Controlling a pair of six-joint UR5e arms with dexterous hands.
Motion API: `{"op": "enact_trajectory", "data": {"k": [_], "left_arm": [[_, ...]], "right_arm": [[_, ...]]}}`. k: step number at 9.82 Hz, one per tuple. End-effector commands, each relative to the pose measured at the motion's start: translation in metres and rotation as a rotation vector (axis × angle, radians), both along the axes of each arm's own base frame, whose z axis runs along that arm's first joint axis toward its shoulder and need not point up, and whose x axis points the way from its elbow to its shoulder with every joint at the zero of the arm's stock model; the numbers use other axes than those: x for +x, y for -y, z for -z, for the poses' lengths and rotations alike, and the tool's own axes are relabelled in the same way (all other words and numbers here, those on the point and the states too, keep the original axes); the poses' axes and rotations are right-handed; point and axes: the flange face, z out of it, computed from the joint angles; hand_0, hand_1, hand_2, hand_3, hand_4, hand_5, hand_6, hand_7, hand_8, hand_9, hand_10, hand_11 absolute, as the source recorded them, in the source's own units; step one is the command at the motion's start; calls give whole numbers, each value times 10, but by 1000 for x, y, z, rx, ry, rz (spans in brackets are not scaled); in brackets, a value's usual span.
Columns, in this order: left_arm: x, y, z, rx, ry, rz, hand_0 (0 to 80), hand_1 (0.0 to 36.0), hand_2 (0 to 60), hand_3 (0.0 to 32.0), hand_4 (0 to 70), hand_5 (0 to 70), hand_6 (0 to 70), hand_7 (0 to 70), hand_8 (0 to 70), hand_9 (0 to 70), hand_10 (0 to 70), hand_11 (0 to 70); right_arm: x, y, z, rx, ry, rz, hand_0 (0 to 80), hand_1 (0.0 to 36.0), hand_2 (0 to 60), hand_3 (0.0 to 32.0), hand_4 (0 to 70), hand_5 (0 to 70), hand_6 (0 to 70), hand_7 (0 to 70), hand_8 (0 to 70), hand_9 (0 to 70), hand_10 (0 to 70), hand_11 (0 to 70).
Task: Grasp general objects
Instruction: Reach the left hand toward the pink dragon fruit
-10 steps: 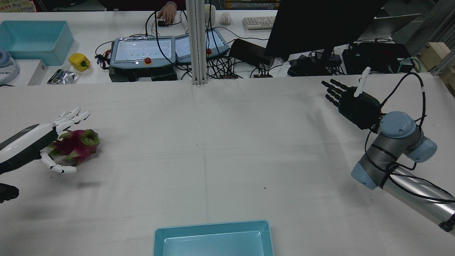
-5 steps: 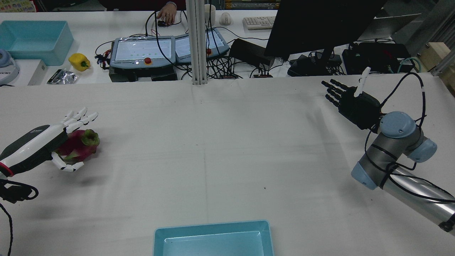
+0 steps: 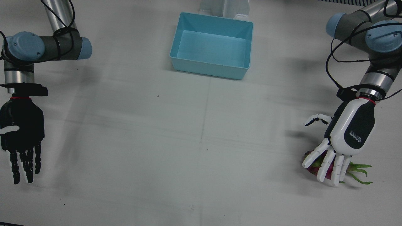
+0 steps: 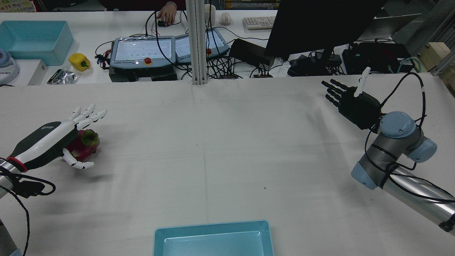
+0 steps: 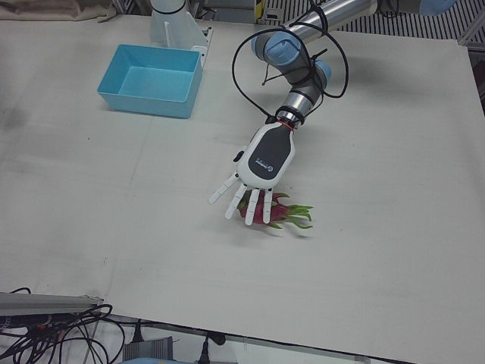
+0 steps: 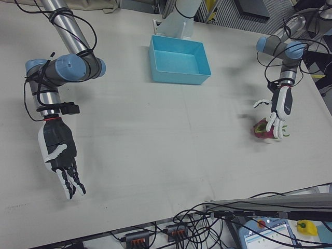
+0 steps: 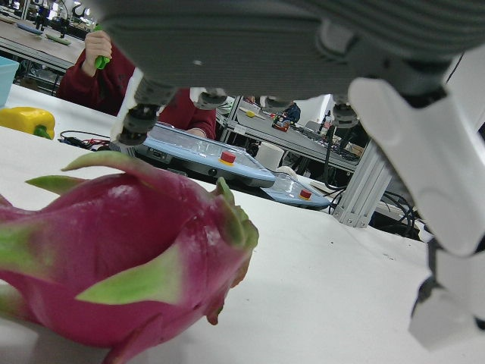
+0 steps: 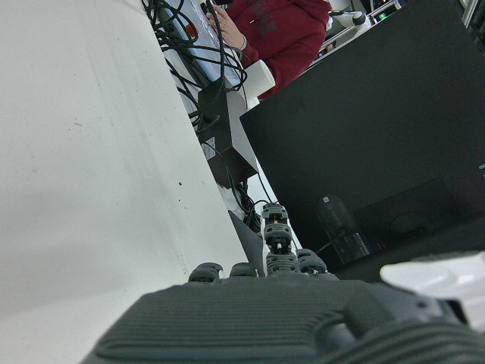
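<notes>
Under my left robot hand (image 5: 258, 168), spread wide, the dragon fruit (image 5: 265, 208) lies ungrasped on the desk (image 5: 114, 197); closing remains, I judge.

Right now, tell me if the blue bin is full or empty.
Empty: the bin shows only its bare blue floor in the front view.

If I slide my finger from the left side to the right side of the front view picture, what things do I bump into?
Black right robot hand → blue bin → white left robot hand, spread open over the pink dragon fruit on the white table.
</notes>
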Motion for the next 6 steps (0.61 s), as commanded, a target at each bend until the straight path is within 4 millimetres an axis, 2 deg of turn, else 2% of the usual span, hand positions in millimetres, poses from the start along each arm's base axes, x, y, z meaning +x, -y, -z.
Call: {"op": "enact_trajectory", "data": {"k": [1,2,3,5,6], "left_arm": [[9,9,-4,-28,44,6,502,260,382,320,0,0,0,0,0,0,0,0],[14,16,-5,-52,68,26,498,236,295,320,0,0,0,0,0,0,0,0],[14,16,-6,-59,76,34,497,223,250,320,0,0,0,0,0,0,0,0],[13,17,-9,-65,84,40,508,230,235,320,0,0,0,0,0,0,0,0],[15,18,-14,-73,92,43,513,240,247,320,0,0,0,0,0,0,0,0]], "right_arm": [[0,0,0,0,0,0,0,0,0,0,0,0,0,0,0,0,0,0],[0,0,0,0,0,0,0,0,0,0,0,0,0,0,0,0,0,0],[0,0,0,0,0,0,0,0,0,0,0,0,0,0,0,0,0,0],[0,0,0,0,0,0,0,0,0,0,0,0,0,0,0,0,0,0],[0,0,0,0,0,0,0,0,0,0,0,0,0,0,0,0,0,0]]}}
